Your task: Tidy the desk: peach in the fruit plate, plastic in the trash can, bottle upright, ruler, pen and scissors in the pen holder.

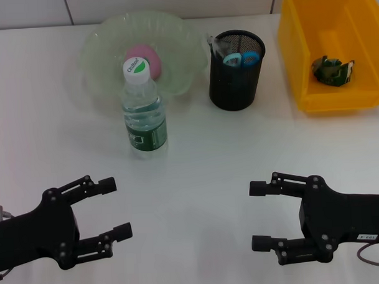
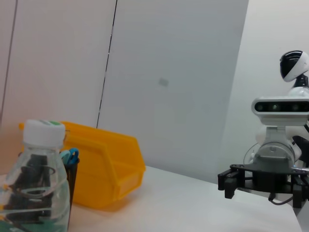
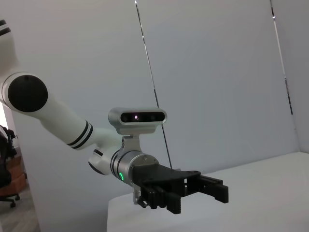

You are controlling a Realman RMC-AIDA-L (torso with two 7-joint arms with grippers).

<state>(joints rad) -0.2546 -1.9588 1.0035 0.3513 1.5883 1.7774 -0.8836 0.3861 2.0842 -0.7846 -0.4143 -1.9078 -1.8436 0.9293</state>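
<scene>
The left gripper [image 1: 119, 207] and right gripper [image 1: 259, 215] are held low over the bench [image 1: 202, 154], fingers released; the bottle [image 1: 143, 112] is upright.

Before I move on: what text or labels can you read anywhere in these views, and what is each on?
"Chilsen" or similar, not fully legible: on the bottle cap.
Bottle's green label: print too small to read.
White sticker on the right gripper: too small to read.
Crumpled plastic in the yellow bin: no legible text.

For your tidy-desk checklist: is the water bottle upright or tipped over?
Upright: the bottle stands on its base on the table, white cap on top.
</scene>
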